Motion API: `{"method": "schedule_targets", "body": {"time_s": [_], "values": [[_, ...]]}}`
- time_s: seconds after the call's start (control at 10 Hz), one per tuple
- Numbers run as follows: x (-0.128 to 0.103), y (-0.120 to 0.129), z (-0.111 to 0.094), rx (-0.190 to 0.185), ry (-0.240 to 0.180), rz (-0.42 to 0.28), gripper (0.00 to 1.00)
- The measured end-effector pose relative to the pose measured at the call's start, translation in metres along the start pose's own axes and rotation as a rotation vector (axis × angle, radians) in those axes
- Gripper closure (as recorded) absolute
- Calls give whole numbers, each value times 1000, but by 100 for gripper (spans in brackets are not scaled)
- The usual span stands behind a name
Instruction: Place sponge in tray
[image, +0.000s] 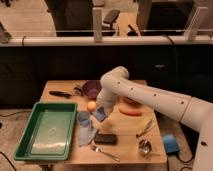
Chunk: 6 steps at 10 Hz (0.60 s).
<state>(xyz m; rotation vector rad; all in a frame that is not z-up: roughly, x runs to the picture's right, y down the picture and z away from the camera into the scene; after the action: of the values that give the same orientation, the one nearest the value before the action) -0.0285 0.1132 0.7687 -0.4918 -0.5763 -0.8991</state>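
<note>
A dark rectangular sponge (106, 139) lies flat on the wooden table near the front edge. The green tray (31, 145) sits on the table's left side and holds nothing. My gripper (100, 114) hangs from the white arm (145, 97) just above the table, a little behind the sponge and to the right of the tray. It sits to the right of an orange (91, 106) and a blue cup (83, 119). It is not touching the sponge.
A blue cloth (86, 134) lies between tray and sponge. A purple bowl (92, 89) and a black tool (60, 93) are at the back. A carrot (131, 112), a banana (145, 127), a metal cup (145, 147) and a fork (103, 152) lie to the right and front.
</note>
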Motion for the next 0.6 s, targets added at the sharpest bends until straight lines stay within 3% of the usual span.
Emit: {"method": "schedule_targets", "body": {"time_s": [0.6], "values": [[-45, -36, 2, -48, -66, -187, 100]]}}
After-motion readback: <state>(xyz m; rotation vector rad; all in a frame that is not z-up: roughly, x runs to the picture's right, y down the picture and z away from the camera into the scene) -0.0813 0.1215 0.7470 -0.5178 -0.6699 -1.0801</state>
